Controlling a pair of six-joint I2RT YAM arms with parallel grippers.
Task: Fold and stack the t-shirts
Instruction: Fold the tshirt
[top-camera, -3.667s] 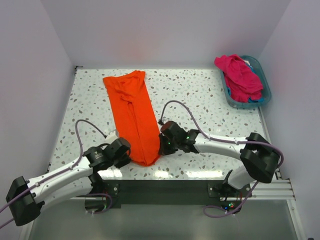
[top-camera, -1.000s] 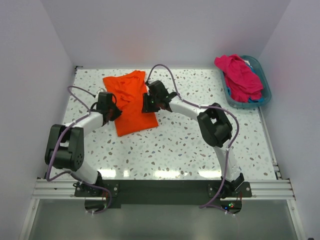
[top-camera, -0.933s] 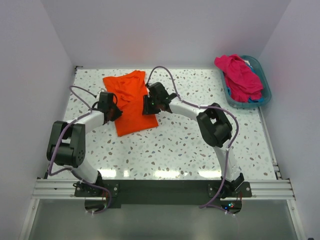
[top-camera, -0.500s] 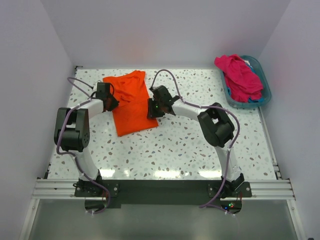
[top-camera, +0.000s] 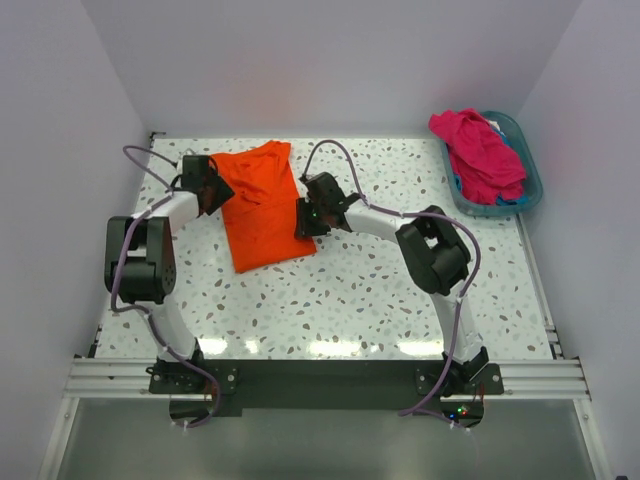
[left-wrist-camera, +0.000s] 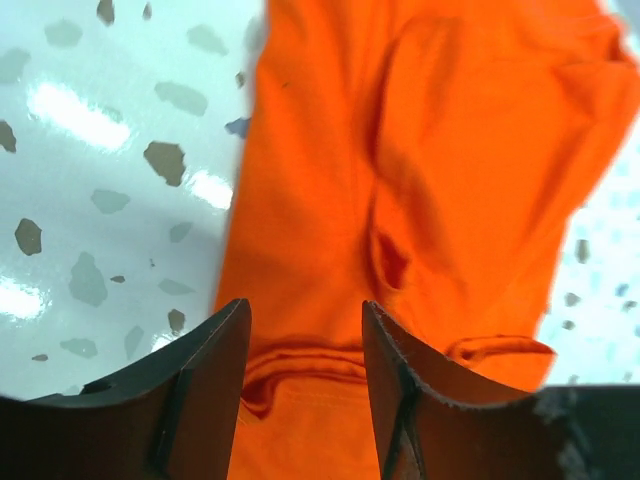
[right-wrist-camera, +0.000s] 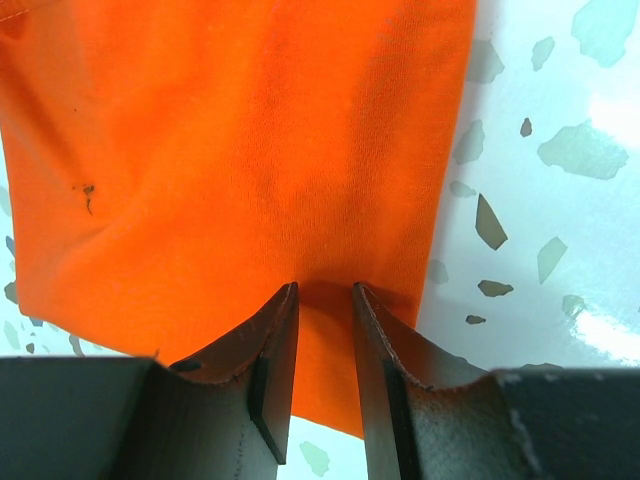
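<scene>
While the left gripper (left-wrist-camera: 304, 310) hangs open over the bright orange cloth t-shirt (top-camera: 262, 210), the right gripper (right-wrist-camera: 324, 292), jaws barely apart, may pinch it, I cannot tell; retreating could drag the fold.

A white counter (top-camera: 380, 290) speckled with grey and brown chips fills the middle of the booth. Plain pale lavender walls close it in: a back wall (top-camera: 330, 60) behind the counter, a left wall (top-camera: 50, 150) and a right wall (top-camera: 600, 150) at its sides. An aluminium rail (top-camera: 320, 378) runs along the counter's near edge (soft patches of overhead glare (top-camera: 330, 347) sit on the counter just beyond it).
</scene>
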